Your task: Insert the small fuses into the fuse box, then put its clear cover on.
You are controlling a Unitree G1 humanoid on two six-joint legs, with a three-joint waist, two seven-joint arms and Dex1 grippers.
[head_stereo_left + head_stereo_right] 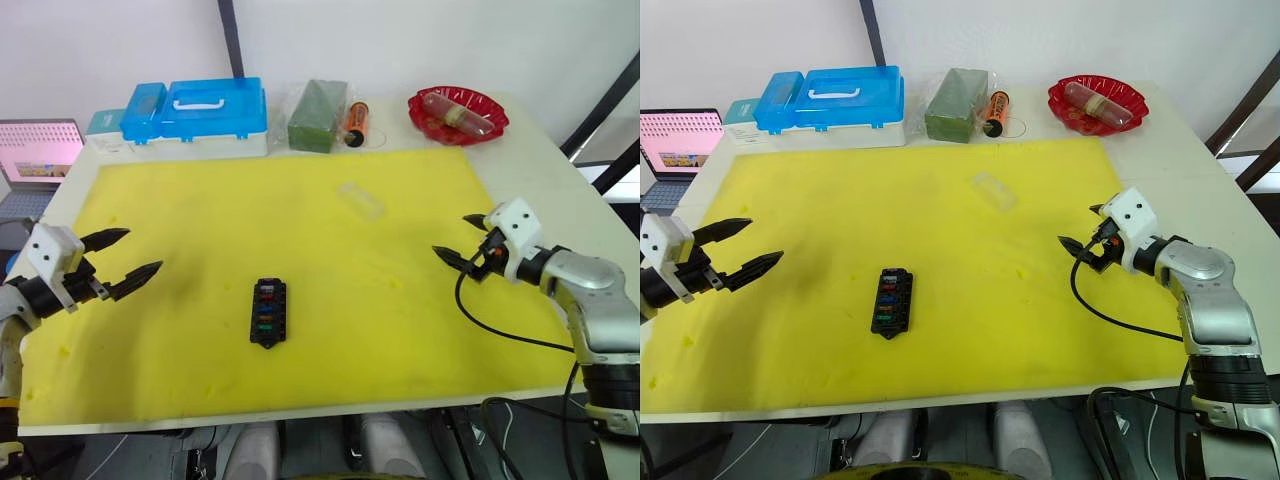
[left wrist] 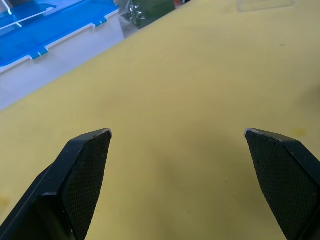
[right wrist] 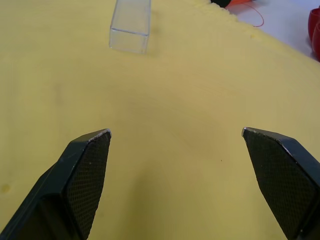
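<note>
The black fuse box (image 1: 268, 312) lies on the yellow mat, front centre, with coloured small fuses (image 1: 267, 307) seated in its slots. The clear cover (image 1: 360, 199) lies flat on the mat further back, right of centre, and appears again as the clear cover (image 3: 130, 25) ahead of my right fingers. My left gripper (image 1: 132, 256) hovers open at the mat's left side, well left of the box. My right gripper (image 1: 460, 240) hovers open at the right side, nothing between its fingers.
Along the table's back edge stand a blue-lidded plastic case (image 1: 195, 115), a wrapped green block (image 1: 318, 115), an orange tube (image 1: 356, 122) and a red dish (image 1: 457, 113). A laptop (image 1: 35, 150) sits off the left side. A black cable (image 1: 500, 325) trails from my right wrist.
</note>
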